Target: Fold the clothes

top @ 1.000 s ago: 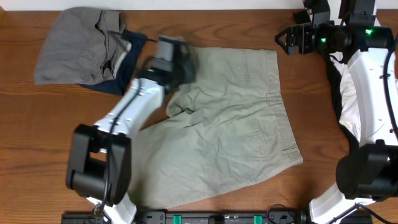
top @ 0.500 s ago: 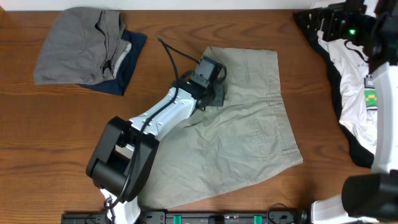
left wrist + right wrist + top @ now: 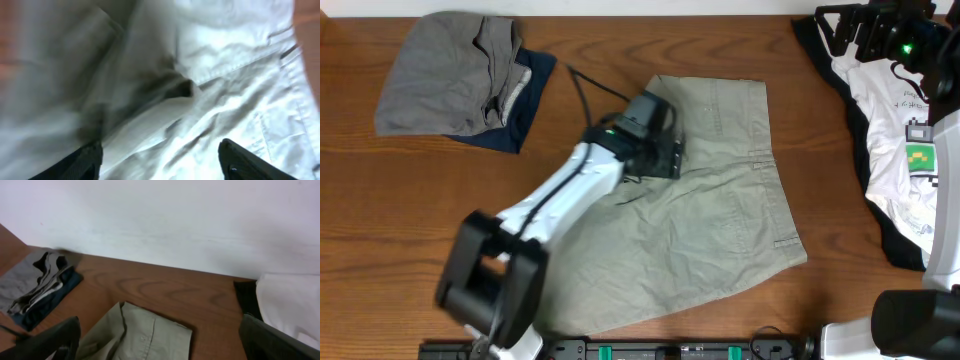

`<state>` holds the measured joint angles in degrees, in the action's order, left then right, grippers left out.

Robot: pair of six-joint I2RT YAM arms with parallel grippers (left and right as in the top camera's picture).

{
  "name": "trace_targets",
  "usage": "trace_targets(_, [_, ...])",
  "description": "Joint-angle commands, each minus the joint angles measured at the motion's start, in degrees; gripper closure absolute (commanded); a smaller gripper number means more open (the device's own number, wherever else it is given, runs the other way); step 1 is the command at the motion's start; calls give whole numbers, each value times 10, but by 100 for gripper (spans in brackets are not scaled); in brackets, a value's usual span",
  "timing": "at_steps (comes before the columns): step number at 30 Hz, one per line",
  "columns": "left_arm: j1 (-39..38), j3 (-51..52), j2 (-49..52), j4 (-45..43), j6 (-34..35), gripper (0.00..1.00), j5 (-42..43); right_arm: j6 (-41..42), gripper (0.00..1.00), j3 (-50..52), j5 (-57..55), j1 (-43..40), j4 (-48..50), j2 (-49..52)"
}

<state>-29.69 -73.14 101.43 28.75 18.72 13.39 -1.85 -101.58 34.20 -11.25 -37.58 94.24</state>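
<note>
Overhead camera is showing the khaki shorts (image 3: 730,210) lying spread across the middle of the frame and reaching toward the lower right, on the wooden table (image 3: 380,230). The left gripper (image 3: 662,150) is hovering over their upper left part. In the left wrist view its jaws are standing wide apart, pinching nothing, with a raised crease of pale cloth running up between the two dark fingertips. That view is smeared, so I can't say whether a fingertip is brushing the fabric.

Up in the top right corner the right gripper (image 3: 835,25) is hanging with its jaws spread too, holding nothing, near the white tee (image 3: 900,120) and the black piece (image 3: 868,170) under it. A grey piece (image 3: 440,70) is sitting on a navy piece (image 3: 525,115) in the upper left, well apart from the action.

I'm reading this as a let-go partway through a fold. Doing it well is meaning lifting straight up so no fingertip is dragging the top layer, smoothing that crease outward, then taking the next pinch at a hem corner and catching both layers.
</note>
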Motion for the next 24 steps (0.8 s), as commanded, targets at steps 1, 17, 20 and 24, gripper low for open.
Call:
trace_targets(1, [47,-7,-56,8,-39,21,-9,9,1,-5,7,-6,-3,-4])
trace_targets(17, [99,-7,41,-50,-261,21,27,-12,1,-4,7,-3,-45,-3])
trace_targets(20, [99,-7,58,-70,-296,21,27,-12,1,-4,7,-3,-49,-4])
trace_targets(24, [97,-7,74,-99,-324,21,27,-12,1,-4,7,-3,-52,-3])
